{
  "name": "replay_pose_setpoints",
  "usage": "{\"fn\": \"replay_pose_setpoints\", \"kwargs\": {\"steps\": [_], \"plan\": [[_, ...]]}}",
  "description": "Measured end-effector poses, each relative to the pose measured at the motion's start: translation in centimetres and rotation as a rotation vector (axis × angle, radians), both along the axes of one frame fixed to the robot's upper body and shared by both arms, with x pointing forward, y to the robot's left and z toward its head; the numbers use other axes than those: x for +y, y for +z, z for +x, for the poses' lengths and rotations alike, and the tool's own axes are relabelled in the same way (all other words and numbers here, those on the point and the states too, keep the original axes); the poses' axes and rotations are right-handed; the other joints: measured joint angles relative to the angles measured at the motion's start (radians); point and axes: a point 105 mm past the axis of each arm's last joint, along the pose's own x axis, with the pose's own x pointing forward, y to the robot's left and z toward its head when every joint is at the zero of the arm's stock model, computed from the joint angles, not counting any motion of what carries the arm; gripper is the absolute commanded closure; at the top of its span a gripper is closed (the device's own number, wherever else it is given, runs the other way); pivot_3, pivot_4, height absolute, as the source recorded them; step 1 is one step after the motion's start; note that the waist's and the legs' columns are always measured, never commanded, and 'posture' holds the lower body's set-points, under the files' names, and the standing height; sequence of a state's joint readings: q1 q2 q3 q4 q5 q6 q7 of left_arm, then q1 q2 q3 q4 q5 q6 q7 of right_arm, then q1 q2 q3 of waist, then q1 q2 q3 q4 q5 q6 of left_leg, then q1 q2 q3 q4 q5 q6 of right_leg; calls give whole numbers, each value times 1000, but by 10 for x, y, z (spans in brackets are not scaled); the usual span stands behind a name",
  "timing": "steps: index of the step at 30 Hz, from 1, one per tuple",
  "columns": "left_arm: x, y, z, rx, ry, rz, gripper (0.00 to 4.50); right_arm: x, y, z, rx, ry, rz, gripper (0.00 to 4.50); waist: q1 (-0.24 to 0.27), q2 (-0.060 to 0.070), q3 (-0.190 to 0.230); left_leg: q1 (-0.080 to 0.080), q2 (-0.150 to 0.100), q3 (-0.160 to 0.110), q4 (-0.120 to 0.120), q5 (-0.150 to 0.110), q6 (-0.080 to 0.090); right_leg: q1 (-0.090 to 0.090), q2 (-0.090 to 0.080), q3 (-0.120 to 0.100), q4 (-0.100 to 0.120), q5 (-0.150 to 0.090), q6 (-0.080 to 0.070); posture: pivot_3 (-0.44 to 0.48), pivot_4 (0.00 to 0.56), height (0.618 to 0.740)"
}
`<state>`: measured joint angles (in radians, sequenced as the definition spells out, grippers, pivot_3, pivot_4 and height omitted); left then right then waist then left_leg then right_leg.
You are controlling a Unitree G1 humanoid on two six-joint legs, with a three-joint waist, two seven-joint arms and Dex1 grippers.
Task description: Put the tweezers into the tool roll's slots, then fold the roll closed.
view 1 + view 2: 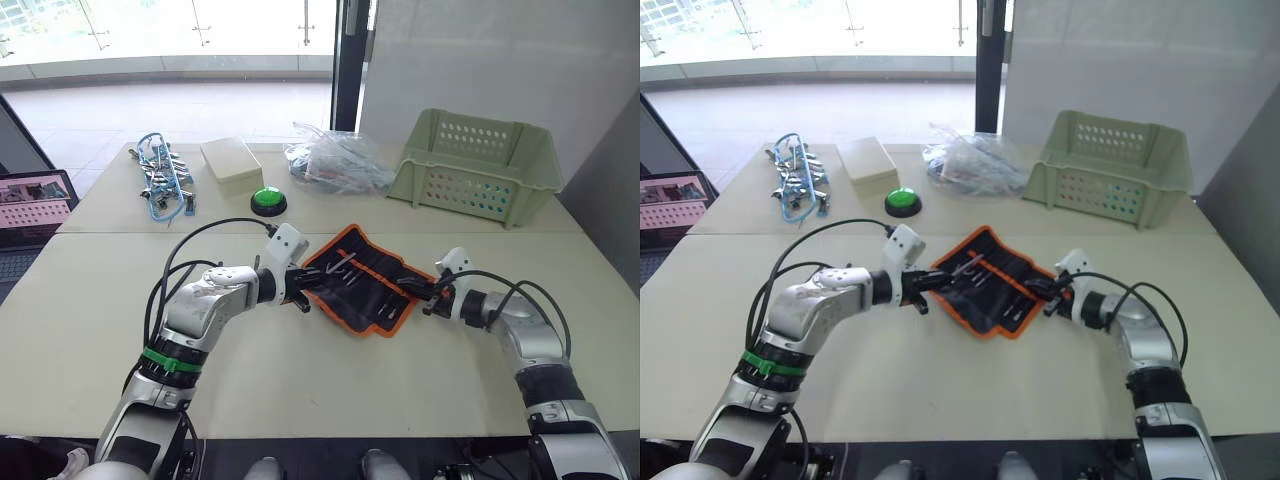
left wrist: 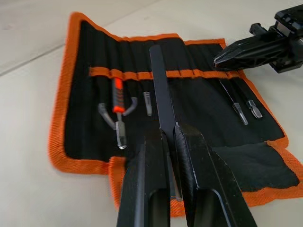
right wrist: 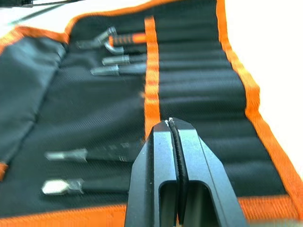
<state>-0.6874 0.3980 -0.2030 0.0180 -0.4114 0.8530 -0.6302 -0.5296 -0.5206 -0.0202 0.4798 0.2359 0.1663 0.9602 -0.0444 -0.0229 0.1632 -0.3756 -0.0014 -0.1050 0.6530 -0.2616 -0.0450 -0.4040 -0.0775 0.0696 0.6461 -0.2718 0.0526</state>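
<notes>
The tool roll [image 1: 362,287], black with orange edging, lies unrolled at the table's middle. My left gripper [image 2: 170,130] is at its left end, shut on one slim black tweezer [image 2: 161,90] that points along the fabric toward the orange band [image 2: 142,74]. Other tweezers [image 2: 240,109] with clear tip caps sit in slots, and an orange-handled tool [image 2: 118,94] sits near the left end. My right gripper [image 3: 170,124] is shut, its tips low over the roll's right edge near the band, and it appears as well in the left wrist view [image 2: 228,53].
A pale green perforated basket [image 1: 475,165] stands at the back right. A clear plastic bag [image 1: 335,160], a green button [image 1: 268,200], a cream box [image 1: 231,163] and a tangle of blue-and-silver clips [image 1: 160,178] line the back. A laptop [image 1: 30,205] sits off the left edge.
</notes>
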Motion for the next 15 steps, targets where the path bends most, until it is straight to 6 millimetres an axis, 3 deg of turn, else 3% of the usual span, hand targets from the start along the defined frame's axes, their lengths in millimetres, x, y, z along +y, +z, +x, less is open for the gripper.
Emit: {"fn": "replay_pose_setpoints", "kwargs": {"steps": [15], "plan": [[-28, -23, -4, 97, -12, 106, 4466, -4, -3, 2, -29, 0, -53, 4500, 1, 0, 0, 0, 0, 0, 6, 0, 0, 3, 0, 0, 2, 0, 0, 0, 150, 740]]}}
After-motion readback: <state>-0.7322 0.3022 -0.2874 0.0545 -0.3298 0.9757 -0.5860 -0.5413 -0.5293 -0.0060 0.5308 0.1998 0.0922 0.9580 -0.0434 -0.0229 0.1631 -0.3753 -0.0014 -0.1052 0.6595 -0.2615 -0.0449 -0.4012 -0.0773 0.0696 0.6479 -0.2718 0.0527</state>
